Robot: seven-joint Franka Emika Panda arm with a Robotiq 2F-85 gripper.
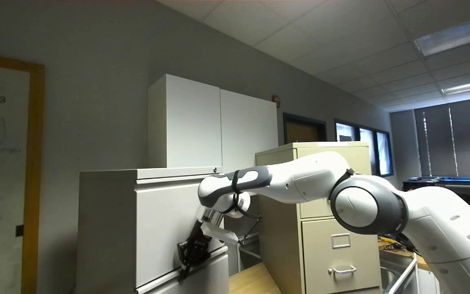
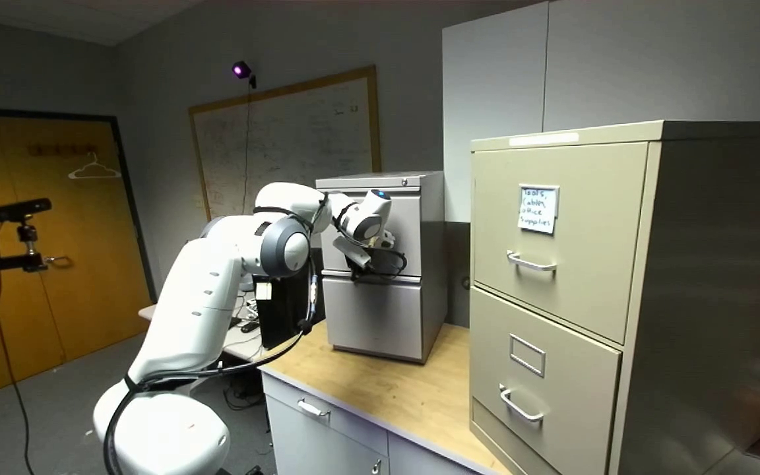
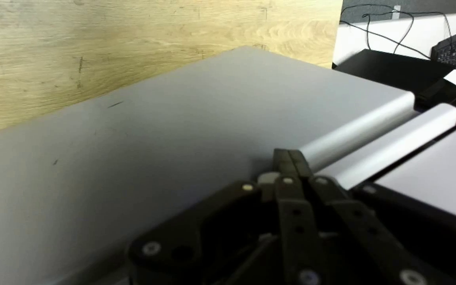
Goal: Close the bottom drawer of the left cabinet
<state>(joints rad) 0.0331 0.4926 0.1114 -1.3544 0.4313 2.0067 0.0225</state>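
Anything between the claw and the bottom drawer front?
No object shows between the shut claw and the bottom drawer in the wrist view; whether they touch, I can't tell.

In an exterior view, the arm stretches from the near right toward the far left, its wrist bent downward. The gripper slants down, jaws together at the tips.

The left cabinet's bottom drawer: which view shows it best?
An exterior view shows the bottom drawer best: nearly its whole front. In an exterior view, that front is cropped; in the wrist view, the end effector covers part.
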